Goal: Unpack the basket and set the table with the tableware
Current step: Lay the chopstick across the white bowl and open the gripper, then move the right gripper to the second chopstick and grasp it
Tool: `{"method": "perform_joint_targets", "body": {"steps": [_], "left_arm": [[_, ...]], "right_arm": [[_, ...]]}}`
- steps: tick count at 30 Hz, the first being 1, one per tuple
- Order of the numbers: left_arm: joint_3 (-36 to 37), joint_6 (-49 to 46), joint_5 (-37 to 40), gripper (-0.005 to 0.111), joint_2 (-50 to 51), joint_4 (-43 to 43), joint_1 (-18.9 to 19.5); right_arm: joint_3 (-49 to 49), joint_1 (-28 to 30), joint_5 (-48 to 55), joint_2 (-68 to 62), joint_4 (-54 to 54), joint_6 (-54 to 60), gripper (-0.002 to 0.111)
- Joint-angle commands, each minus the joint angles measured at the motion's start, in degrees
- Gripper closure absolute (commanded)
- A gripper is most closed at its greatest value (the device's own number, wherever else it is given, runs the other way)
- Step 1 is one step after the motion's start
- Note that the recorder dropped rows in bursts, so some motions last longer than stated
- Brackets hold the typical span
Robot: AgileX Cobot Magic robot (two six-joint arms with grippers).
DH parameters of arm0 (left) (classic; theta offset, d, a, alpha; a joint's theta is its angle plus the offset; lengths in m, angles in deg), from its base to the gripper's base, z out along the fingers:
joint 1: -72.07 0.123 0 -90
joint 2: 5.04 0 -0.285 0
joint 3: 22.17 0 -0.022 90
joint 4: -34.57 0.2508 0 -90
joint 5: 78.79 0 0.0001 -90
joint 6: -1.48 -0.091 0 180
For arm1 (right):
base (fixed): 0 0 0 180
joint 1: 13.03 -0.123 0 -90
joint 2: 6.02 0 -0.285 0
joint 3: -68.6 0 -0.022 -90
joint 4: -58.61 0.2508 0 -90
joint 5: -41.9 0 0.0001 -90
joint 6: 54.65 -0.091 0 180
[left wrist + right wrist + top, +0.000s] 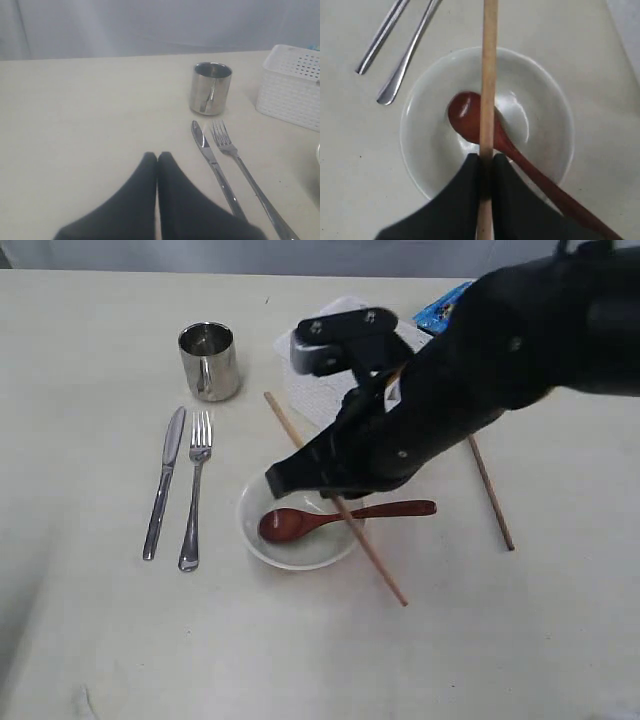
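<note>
Wooden chopstick (489, 75) above glossy round bowl (427, 132)

Right pincer (487, 159) tight on a chopstick (489, 75); left pincer (157, 156) closed, tip to tip.

The mug (208, 365) is shiny steel, the bowl (540, 110) glossy ceramic, the chopstick (489, 60) smooth wood.

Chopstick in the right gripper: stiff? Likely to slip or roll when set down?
Probably stiff: the chopstick runs straight out of the right gripper with no sag. It looks like slim, smooth wood pinched at one spot, so it may pivot in the grip. On the flat table it could roll a little.
</note>
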Motion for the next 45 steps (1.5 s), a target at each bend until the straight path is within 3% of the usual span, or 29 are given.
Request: {"method": "perform_joint_targets", "body": {"steps": [1, 5, 9, 20, 27, 35, 39, 45], "left_arm": [[0.2, 0.2, -0.6, 0.107, -0.1, 0.5, -0.3], [0.2, 0.2, -0.6, 0.107, -0.1, 0.5, -0.3], [0.2, 0.2, -0.6, 0.107, -0.1, 0.5, -0.3], [0.2, 0.2, -0.6, 0.107, -0.1, 0.5, -0.3], [0.2, 0.2, -0.6, 0.107, -0.1, 0.5, -0.3], [0.2, 0.2, -0.6, 0.107, -0.1, 0.5, -0.3], [0.2, 0.2, -0.6, 0.107, -0.1, 0.5, -0.3], [0.2, 0.2, -0.6, 0.107, -0.1, 0.5, -0.3]], "right_arm": [[3.5, -1.5, 0.2, -5.3, 0.0, -3.4, 0.109], [7.5, -1.6, 3.5, -8.8, -0.6, -6.8, 0.109], [9.9, -1.6, 6.4, -11.7, -8.5, -12.9, 0.109], [9.9, -1.6, 6.7, -14.9, -8.4, -12.9, 0.108], [9.9, -1.6, 7.0, -12.9, -9.4, -12.3, 0.071], [9.9, -1.4, 9.5, -1.7, -14.4, -12.5, 0.070], [9.9, -1.0, 14.6, 5.2, -24.8, -16.4, 0.070], [9.9, 7.0, 21.6, 10.6, -36.0, -21.1, 0.070]]}}
